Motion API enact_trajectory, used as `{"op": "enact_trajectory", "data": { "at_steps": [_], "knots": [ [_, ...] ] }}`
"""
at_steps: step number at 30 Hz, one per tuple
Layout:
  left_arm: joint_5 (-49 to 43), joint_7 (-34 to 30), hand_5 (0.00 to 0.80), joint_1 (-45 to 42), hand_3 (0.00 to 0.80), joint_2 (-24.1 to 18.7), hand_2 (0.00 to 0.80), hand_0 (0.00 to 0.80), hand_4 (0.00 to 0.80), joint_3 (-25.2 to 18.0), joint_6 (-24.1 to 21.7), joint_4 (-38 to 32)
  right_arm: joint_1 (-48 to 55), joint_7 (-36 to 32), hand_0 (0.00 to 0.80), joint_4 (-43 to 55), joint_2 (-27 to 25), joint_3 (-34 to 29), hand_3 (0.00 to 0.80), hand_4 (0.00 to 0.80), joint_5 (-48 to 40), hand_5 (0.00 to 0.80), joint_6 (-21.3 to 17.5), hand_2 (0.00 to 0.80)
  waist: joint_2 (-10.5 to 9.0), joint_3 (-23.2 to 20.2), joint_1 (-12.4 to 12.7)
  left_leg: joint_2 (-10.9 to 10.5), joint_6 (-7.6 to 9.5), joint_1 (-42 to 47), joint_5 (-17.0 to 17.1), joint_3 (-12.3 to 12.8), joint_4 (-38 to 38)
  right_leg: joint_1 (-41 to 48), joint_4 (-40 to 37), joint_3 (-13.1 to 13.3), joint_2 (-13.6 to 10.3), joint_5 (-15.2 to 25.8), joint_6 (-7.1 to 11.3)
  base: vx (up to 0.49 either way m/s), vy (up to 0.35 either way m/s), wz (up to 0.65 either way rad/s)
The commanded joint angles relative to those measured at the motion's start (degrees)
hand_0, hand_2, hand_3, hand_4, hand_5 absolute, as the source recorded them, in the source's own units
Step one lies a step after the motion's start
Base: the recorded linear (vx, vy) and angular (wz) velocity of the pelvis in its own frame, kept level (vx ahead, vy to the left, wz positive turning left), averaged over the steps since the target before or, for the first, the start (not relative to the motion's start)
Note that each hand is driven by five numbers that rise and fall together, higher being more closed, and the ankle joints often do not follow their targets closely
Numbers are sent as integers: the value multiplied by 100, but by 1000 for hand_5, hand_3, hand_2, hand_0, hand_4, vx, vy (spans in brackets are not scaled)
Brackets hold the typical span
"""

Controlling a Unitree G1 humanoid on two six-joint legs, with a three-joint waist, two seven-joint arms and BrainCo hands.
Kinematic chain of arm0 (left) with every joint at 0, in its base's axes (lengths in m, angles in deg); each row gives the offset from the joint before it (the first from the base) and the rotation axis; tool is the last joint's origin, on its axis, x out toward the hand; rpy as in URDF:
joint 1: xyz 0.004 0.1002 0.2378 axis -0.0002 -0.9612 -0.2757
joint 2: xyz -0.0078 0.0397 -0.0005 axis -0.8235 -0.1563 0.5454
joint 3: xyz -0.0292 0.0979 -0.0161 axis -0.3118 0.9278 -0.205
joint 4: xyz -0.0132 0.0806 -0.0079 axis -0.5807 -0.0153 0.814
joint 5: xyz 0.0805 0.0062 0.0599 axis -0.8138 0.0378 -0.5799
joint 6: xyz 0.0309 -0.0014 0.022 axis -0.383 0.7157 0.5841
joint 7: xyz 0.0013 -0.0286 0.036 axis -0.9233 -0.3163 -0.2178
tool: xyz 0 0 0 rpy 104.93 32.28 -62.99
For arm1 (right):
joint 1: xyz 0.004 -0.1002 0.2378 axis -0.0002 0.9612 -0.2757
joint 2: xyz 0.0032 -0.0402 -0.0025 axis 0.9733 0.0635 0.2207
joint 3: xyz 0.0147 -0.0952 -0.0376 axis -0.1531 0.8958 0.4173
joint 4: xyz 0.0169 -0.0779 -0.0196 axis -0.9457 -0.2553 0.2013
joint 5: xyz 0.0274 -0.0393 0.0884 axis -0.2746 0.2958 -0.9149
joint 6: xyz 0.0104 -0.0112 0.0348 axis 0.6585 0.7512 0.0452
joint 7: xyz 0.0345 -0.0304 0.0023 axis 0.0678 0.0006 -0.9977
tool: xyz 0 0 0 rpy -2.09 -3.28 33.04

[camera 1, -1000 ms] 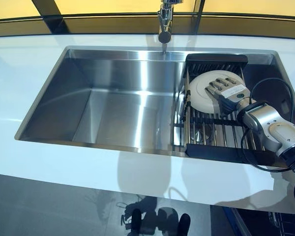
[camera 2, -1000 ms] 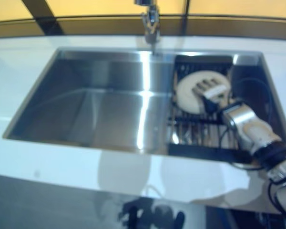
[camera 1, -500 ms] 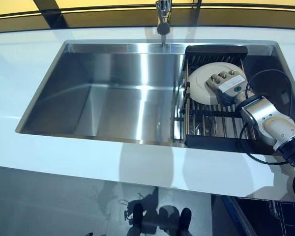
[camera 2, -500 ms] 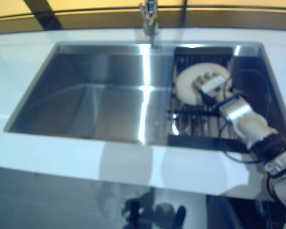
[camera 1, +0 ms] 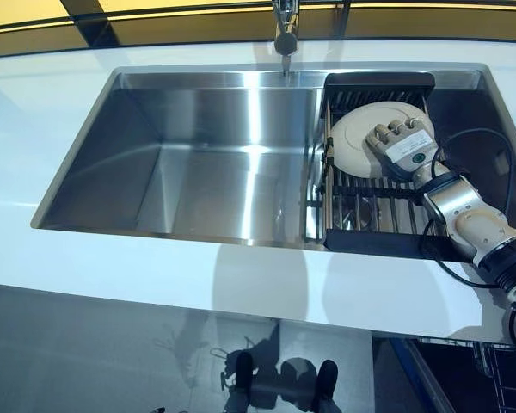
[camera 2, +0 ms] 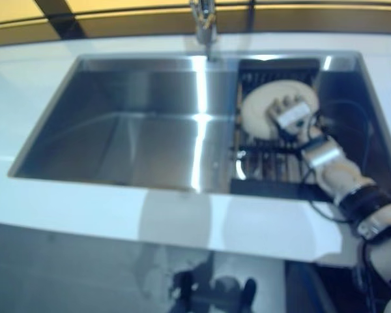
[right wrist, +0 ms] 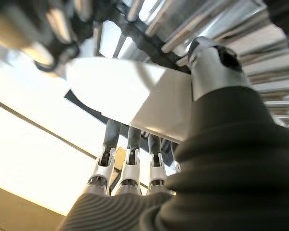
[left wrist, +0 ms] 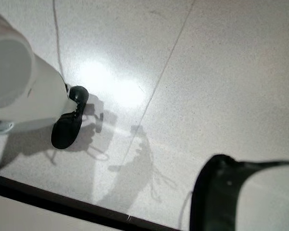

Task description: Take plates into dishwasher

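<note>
- A round cream plate (camera 1: 365,138) leans tilted in the dish rack (camera 1: 370,206) at the far end.
- The right hand (camera 1: 402,146) has its fingers (right wrist: 130,139) and thumb pinching the plate's rim.

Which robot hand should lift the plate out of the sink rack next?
The right. The right robot hand already lies on the plate leaning in the rack, its fingers and thumb pinching the rim in the right wrist view. The left robot hand shows only in the left wrist view.
</note>
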Motion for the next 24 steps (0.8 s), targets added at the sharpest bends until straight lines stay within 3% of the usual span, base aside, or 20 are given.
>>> {"op": "enact_trajectory", "data": {
  "at_steps": [1, 17, 24],
  "knots": [
    [221, 108, 0, -148, 0, -102, 0, 0, 0, 446, 54, -98, -1085, 649, 800, -279, -414, -174, 800, 800, -212, 800, 992, 800, -103, -109, 253, -288, 212, 113, -531, 128, -19, 116, 266, -3, -215, -469, 534, 0, 0, 0],
    [174, 69, 0, -192, 0, -120, 0, 0, 0, 393, -5, -16, -1019, 608, 800, -331, -711, -161, 800, 800, -344, 800, 1038, 800, -197, -282, 201, -265, 220, 237, -611, 138, -19, 230, 247, 38, -214, -495, 546, 9, 3, 3],
    [105, 60, 0, -190, 0, -140, 0, 0, 0, 358, 31, 18, -798, 629, 800, -335, -760, -333, 800, 800, -541, 800, 880, 800, -260, -369, 186, -257, 233, 311, -641, 157, -19, 286, 246, 66, -213, -494, 557, 9, -3, 4]
  ]
}}
